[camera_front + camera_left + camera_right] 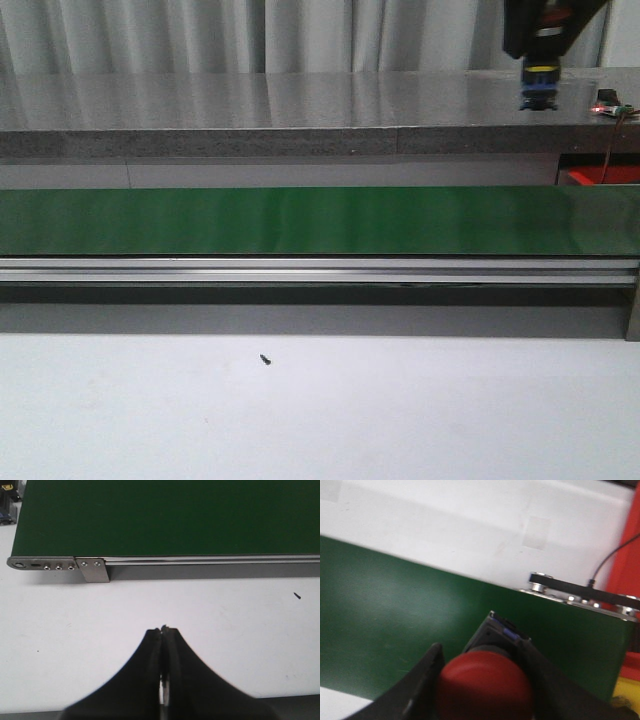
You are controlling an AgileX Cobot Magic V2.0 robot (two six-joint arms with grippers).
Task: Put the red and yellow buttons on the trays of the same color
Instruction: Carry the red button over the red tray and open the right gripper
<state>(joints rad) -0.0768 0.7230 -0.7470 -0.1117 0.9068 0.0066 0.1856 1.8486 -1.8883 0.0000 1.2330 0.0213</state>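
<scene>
Red button (pixel 485 687), domed cap, one item: you find it clamped between the right fingers (pixel 427 680), which stand at a middling spread set by the button's body, a blue-marked housing showing just beyond the cap. Your right gripper (pixel 482 700) hangs over the green conveyor belt (pixel 410 615), near the belt's end roller, with a red surface (pixel 625 575) off past that end; whether that is the red tray you cannot tell, and a sliver of yellow shows at the picture's edge.

Left fingers (pixel 152 652), black, pressed together tip to tip, hold nothing. Your left gripper (pixel 163 630) hovers above the white worktop (pixel 225 625), just short of the belt's near rail. A small dark screw (pixel 297 596) lies loose on the worktop, well apart.

Yellow button: not in view.

Risk, as judged: the blurred wrist picture suggests motion, and a smooth rounded cap could slip in a hurried swing. Release over the belt and the button lands on the conveyor, off its tray. The black cable (pixel 610 560) near the roller could snag.
</scene>
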